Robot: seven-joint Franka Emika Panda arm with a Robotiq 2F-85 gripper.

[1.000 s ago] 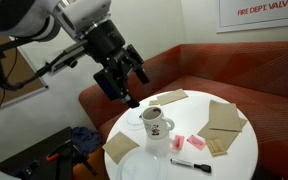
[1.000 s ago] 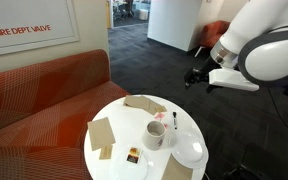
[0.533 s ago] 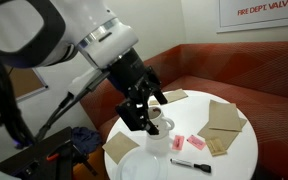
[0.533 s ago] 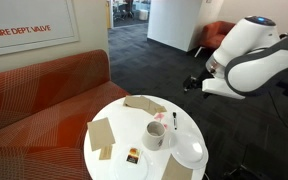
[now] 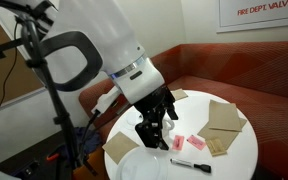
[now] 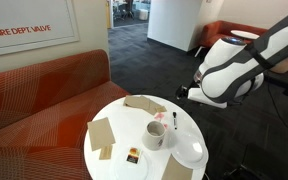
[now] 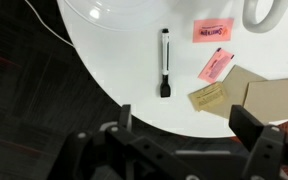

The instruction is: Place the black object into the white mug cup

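Just ahead of my gripper, the black object lies flat on the white round table. In the wrist view its length points straight away from the fingers, with its thicker end nearest me. It sits a little closer to the finger on the left of that view than to the other one, and nothing touches it. The jaws stand wide apart with only bare tabletop between them, so I am holding nothing.

Further out, and off toward the other finger's side, the white mug cup shows only as a curved white piece at the top corner of the wrist view. It is well apart from the black object. Between the two lie a pink packet and, nearer me, a second pink packet. A tan packet sits just beside a brown napkin, close in front of that same finger. Beyond the black object, the rim of a white plate curves across the top of the view.

In an exterior view the gripper hangs low over the table. The black object lies apart from it, toward the table's near edge. In an exterior view the white mug cup stands upright near the middle of the table, and the gripper is above the table's edge, clear of the mug.
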